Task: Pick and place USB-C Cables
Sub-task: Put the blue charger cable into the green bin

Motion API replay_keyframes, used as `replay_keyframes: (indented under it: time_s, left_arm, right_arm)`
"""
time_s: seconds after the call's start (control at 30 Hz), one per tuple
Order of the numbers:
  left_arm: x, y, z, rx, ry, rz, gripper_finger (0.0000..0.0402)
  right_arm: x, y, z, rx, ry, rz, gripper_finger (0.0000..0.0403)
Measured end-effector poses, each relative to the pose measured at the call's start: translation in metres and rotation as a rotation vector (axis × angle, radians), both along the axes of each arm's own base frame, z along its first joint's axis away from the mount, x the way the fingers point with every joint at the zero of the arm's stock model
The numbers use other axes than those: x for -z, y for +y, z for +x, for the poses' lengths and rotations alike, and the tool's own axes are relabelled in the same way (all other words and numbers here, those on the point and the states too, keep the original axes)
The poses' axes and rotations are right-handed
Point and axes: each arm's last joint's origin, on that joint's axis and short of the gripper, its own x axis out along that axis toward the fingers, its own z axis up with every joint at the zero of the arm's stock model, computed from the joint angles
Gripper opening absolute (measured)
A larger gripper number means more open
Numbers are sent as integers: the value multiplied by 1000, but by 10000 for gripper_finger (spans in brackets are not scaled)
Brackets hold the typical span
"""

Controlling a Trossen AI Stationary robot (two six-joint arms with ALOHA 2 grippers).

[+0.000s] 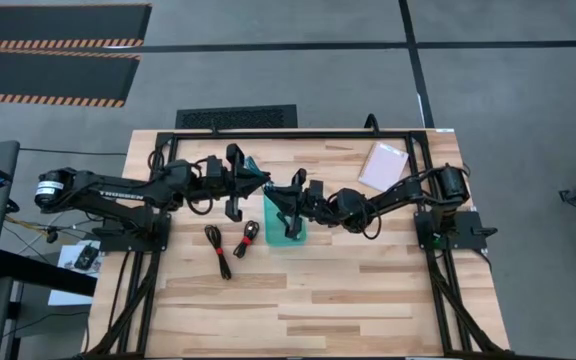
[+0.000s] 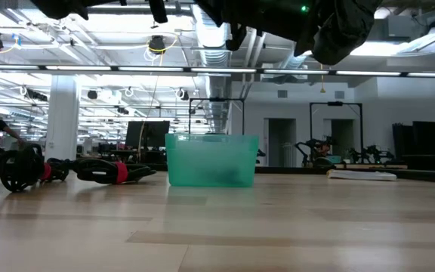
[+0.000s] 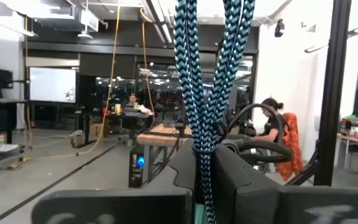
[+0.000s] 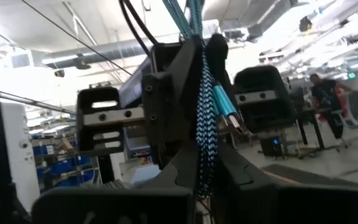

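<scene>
A teal-blue braided USB-C cable [image 3: 205, 93] is held in the air between my two grippers, above the table's middle. My left gripper [image 1: 259, 182] is shut on it. My right gripper [image 1: 277, 197] meets it from the right and is also shut on it; the cable's teal plug [image 4: 226, 113] sticks out beside the left gripper. The translucent teal tray [image 1: 288, 228] stands on the table just below and near my right gripper. Two black bundled cables with red ties [image 1: 218, 250] [image 1: 249, 238] lie on the wood left of the tray; they also show in the low view [image 2: 21, 168] [image 2: 113, 171]. My left gripper pinches the braided bundle [image 3: 204, 163] between its two fingers. Several strands run side by side through the fingers and on past them. The cable is clear of the table. My right gripper pinches the same bundle [image 4: 205, 167] between its two fingers, close to the left gripper's fingers [image 4: 166, 106]. The fingers come level from the table's right. The strands run on from the fingers to the left gripper.
A pale pink pad [image 1: 383, 165] lies at the table's far right. A black frame [image 1: 298, 133] runs along the far edge and down both sides. Bare wood [image 1: 308, 310] fills the table's near half.
</scene>
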Motion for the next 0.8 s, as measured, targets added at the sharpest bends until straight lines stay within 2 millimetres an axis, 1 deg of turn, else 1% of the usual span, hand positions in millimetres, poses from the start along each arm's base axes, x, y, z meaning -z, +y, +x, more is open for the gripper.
replay_keyframes:
  time_s: [0.1, 0.2, 0.27, 0.33, 0.43, 0.53, 0.6, 0.7, 0.8]
  left_arm:
    - [2, 0, 0, -13, 12, -5, 2]
    - [0, 1, 0, -26, -1, -17, 2]
    - [-2, 1, -3, -26, -12, -22, 1]
    - [-5, 1, -5, -31, -18, -21, 1]
    - [-9, 0, -11, -34, -26, -16, 0]
    - [-13, 0, -16, -30, -26, -7, 0]
    - [-12, -1, -16, -26, -8, -3, 0]
    - [-9, -1, -15, -26, 17, -11, 0]
    - [-7, 0, -14, -28, 47, -14, 0]
  right_arm:
    - [2, -6, 1, 23, 20, 7, 60]
    - [-5, -14, -1, 48, 22, -4, 82]
    - [-15, -19, -5, 75, 52, -31, 99]
    - [-27, -25, -11, 93, 120, -47, 115]
    - [-48, -32, -26, 107, 255, -63, 139]
    - [-68, -39, -47, 101, 370, -92, 163]
    - [-84, -42, -66, 97, 423, -113, 177]
    - [-107, -44, -101, 116, 486, -129, 193]
    - [-125, -44, -141, 120, 538, -133, 203]
